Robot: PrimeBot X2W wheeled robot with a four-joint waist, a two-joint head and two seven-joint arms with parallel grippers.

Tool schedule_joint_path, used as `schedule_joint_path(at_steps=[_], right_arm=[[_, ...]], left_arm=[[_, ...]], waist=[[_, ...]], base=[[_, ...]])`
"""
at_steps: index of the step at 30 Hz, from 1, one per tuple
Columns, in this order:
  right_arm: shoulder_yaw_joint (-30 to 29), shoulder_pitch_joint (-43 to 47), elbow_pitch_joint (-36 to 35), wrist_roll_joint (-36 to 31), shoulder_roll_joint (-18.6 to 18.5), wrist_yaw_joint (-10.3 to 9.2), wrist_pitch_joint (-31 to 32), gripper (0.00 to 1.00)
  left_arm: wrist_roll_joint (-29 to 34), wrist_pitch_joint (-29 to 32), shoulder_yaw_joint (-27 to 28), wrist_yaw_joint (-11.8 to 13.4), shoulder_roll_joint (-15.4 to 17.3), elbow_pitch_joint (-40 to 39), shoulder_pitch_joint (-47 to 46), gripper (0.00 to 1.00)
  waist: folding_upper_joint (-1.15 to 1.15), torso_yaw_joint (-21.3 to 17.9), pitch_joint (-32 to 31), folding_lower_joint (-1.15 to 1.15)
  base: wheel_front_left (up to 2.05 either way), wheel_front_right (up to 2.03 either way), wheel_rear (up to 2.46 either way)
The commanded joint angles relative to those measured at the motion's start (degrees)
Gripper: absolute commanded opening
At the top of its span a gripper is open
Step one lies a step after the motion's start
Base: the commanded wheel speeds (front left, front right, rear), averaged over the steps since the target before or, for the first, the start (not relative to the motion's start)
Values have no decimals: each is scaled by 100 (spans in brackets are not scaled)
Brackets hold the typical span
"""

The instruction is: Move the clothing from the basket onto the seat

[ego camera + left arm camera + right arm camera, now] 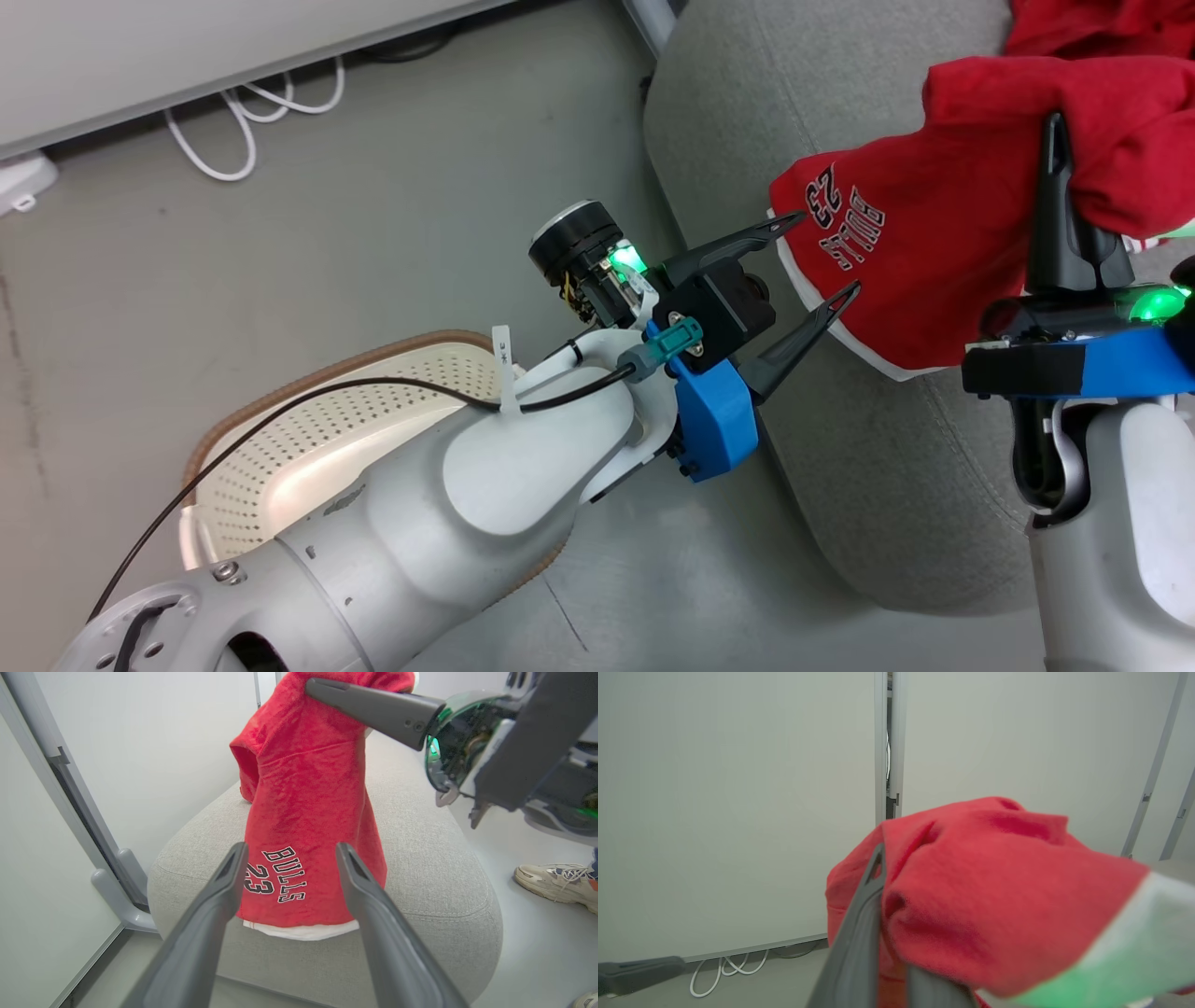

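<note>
My left forearm (448, 504) crosses above the cream laundry basket (355, 420) on the floor (373, 233). My left gripper (826, 252) is spread wide, aimed at the white-trimmed hem of the red Bulls 23 garment (303, 812). My right gripper (1060, 140) pinches its top; it hangs over the grey seat (887, 467).

Smooth grey floor (373, 280) all around, with a bunch of looped white cables (247, 117) lying along the foot of the plain white wall panel (187, 56). A grey metal upright with a curved foot (117, 900) stands against that wall. Somebody's cream lace-up sneaker (556, 882) is on the floor off to the side.
</note>
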Motion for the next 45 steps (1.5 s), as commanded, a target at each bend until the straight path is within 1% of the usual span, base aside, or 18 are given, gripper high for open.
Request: schedule_joint_path(at_steps=[1, 6, 12, 22, 27, 32, 37, 40, 43, 45], right_arm=[[-44, 95, -38, 9, 46, -2, 1, 0], [-222, 238, -76, 22, 123, -2, 1, 0], [-337, 340, -68, 40, 197, -2, 1, 0], [-365, 213, -85, 18, 252, -2, 1, 0], [-339, 82, -153, -12, 152, -2, 1, 0], [-338, -342, -322, -33, -127, -2, 1, 0], [-527, -1058, -586, -70, -671, -2, 1, 0], [-822, -1542, -747, -45, -1041, -3, 1, 0], [-1302, -1984, -827, 21, -1385, -2, 1, 0], [-1659, -2269, -799, 132, -1682, -3, 1, 0]], left_arm=[[41, 0, -21, -8, 22, 0, 5, 100], [92, 45, -68, -28, 22, 16, 39, 100], [140, 41, -105, -42, 21, 43, 31, 100], [138, 3, -134, -35, 21, 71, -48, 100], [120, -26, -134, 3, 21, 80, -99, 100], [125, -51, -104, 38, 27, 126, -173, 100], [170, -16, -72, 76, 88, 136, -333, 100], [195, 18, -61, 120, 143, 99, -445, 100], [233, 68, -56, 149, 206, 48, -550, 100], [256, 122, -47, 171, 248, 7, -639, 100]], waist=[[0, -155, 143, 0], [0, -309, 338, 0], [0, -387, 483, 0], [0, -365, 559, 0], [0, -345, 610, 0], [0, -324, 764, 0], [0, -300, 1047, 0], [0, -292, 1276, 0], [0, -271, 1526, 0], [0, -238, 1725, 0]], base=[[0, 0, 0], [0, 0, 0], [0, 0, 0], [0, 0, 0], [0, 0, 0], [0, 0, 0], [0, 0, 0], [0, 0, 0], [0, 0, 0], [0, 0, 0]])
